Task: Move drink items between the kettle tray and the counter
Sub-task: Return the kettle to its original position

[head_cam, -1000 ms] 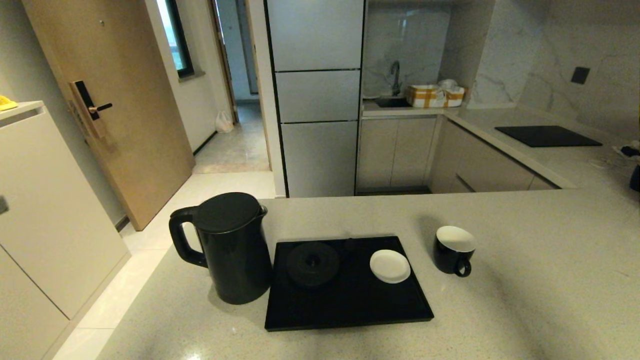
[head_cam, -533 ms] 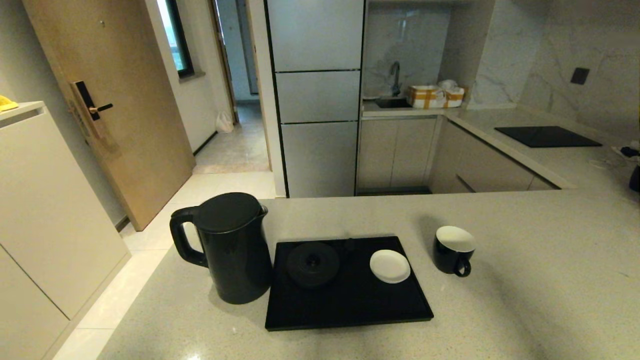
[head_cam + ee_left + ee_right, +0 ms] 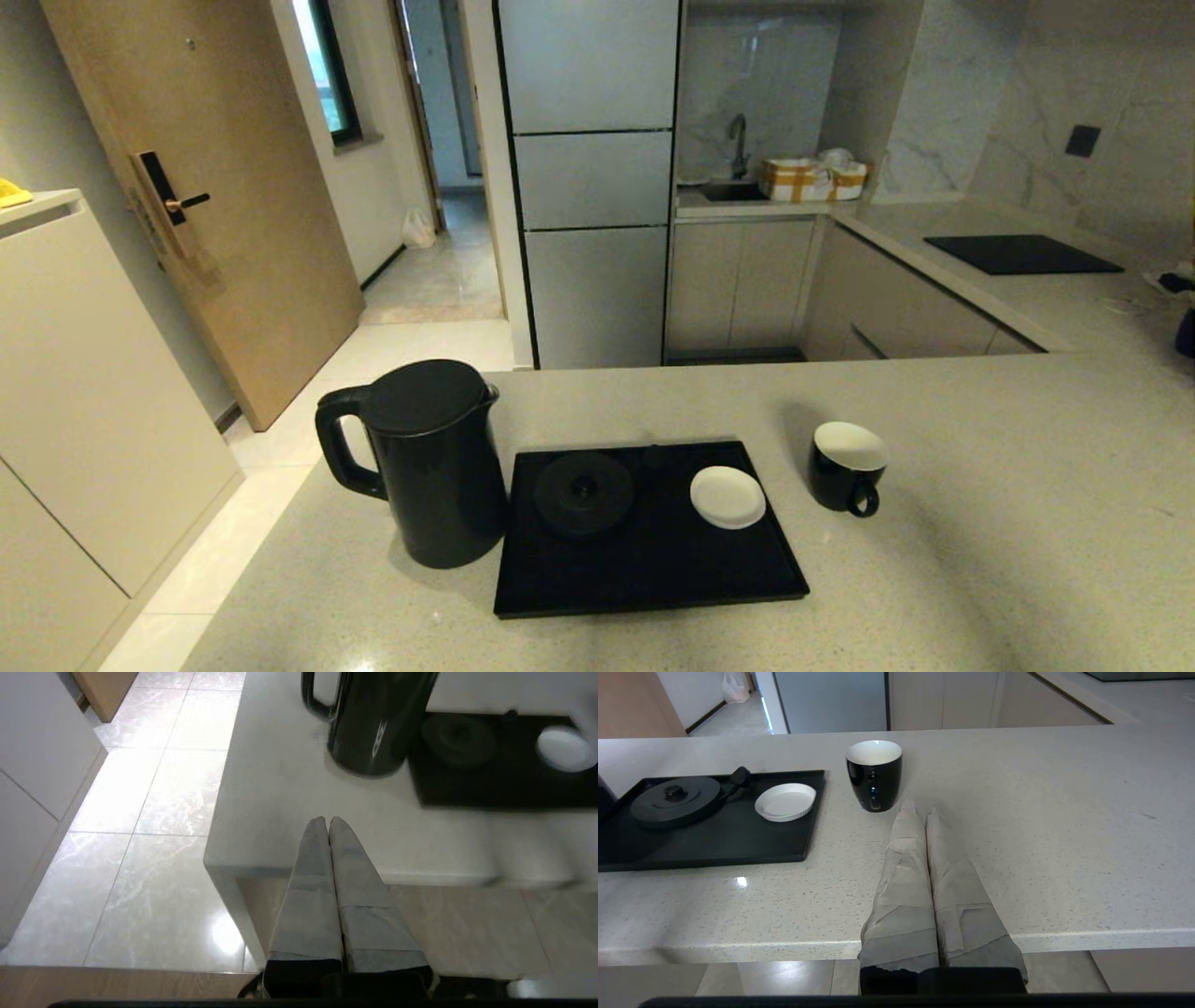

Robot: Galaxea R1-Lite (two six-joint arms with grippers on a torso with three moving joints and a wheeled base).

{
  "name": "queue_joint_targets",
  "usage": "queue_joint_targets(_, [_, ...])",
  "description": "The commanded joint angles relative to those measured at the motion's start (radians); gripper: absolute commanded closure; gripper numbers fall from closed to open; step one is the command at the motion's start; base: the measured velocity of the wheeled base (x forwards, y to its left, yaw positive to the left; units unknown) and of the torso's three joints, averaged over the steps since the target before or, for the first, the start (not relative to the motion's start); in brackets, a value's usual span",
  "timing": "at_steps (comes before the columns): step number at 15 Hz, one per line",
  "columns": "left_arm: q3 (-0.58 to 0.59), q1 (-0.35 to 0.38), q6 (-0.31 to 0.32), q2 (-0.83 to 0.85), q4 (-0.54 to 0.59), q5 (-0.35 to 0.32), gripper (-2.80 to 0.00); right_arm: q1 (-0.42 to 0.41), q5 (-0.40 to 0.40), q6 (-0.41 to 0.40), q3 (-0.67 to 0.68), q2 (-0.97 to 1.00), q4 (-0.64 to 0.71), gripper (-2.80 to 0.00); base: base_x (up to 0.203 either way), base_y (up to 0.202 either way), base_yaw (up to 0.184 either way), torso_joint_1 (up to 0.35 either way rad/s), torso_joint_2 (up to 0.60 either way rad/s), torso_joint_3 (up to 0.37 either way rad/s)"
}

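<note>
The tall black kettle [image 3: 429,467] stands on the beige counter [image 3: 980,523], touching the left edge of the black kettle tray [image 3: 653,569]. The small black cup [image 3: 848,464], white inside, stands on the counter to the right of the tray. Neither gripper shows in the head view. My left gripper [image 3: 328,820] is shut and empty, over the counter's near left corner, well short of the kettle [image 3: 378,723]. My right gripper [image 3: 920,807] is shut and empty, high over the counter's near edge, its tips well short of the cup [image 3: 874,774].
On the tray lie the round black kettle base [image 3: 584,492] and a small white saucer [image 3: 728,496]. The counter ends just left of the kettle, with tiled floor [image 3: 154,812] below. A black cooktop panel [image 3: 1022,253] lies on the far right worktop.
A small grey shape at the head view's left edge a second ago is gone. Kettle, cup, tray and saucer have not moved.
</note>
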Motion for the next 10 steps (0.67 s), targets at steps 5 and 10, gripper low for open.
queue_joint_targets(5, [0.412,0.031,0.094,-0.163,-0.408,0.004,0.00,-0.002,0.001,-0.002,0.000,0.000,-0.001,0.00,0.000,0.000,0.000,0.000,0.00,0.000])
queue_joint_targets(10, [0.600,0.032,0.082,-0.162,-0.775,-0.036,0.00,0.000,0.001,-0.002,0.000,0.000,-0.001,0.00,0.000,0.000,0.000,0.000,0.00,0.000])
